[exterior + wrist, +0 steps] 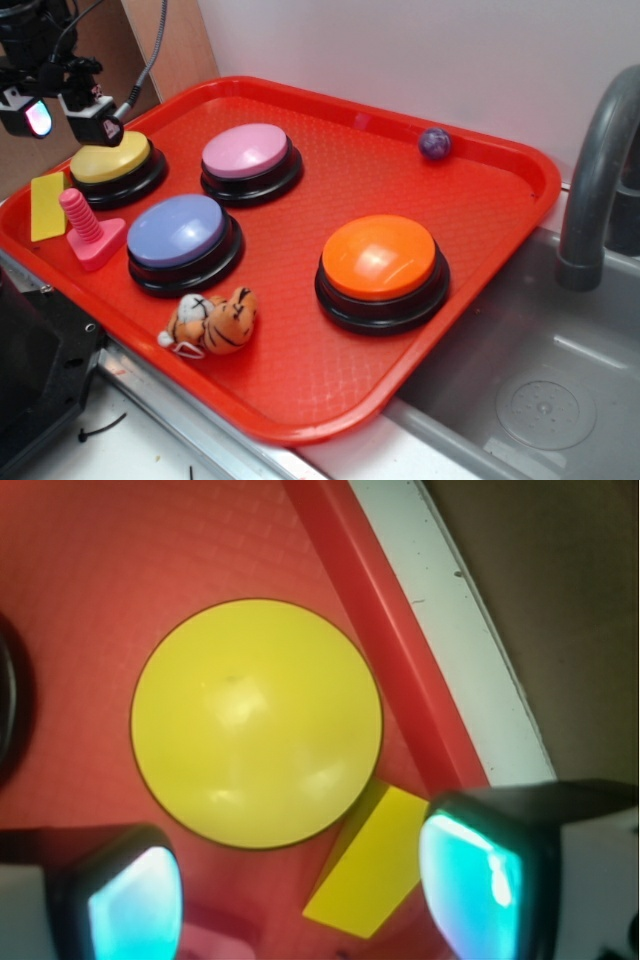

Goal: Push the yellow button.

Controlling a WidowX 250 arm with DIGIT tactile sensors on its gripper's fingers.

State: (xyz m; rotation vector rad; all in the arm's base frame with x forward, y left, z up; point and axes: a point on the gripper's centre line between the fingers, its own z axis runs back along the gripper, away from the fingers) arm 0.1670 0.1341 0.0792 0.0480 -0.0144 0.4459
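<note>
Exterior view: one red tray (480, 290) carries four domed buttons on black bases. Count: one yellow button (108, 158) at the far left, one pink button (246, 152) just right of it, one purple button (177, 230) nearer the camera, one larger orange button (379, 257) toward the right. Also on the tray: one flat yellow block (47, 206) by the left rim, one pink peg (88, 230) on a square foot beside the block, one small tiger plush (213, 320) near the front edge, one dark purple ball (434, 143) at the far right. A grey faucet (598, 170) stands over a sink (530, 390) at right. The gripper (66, 118) hangs above the left part of the yellow button, its two fingers set apart with nothing between them; contact with the dome cannot be told. Wrist view: yellow button (256, 723) fills the centre, one dome. Both fingertips (485, 880) show at the bottom corners, spread wide, empty. Yellow block (372, 865) lies between button and tray rim (385, 660).
</note>
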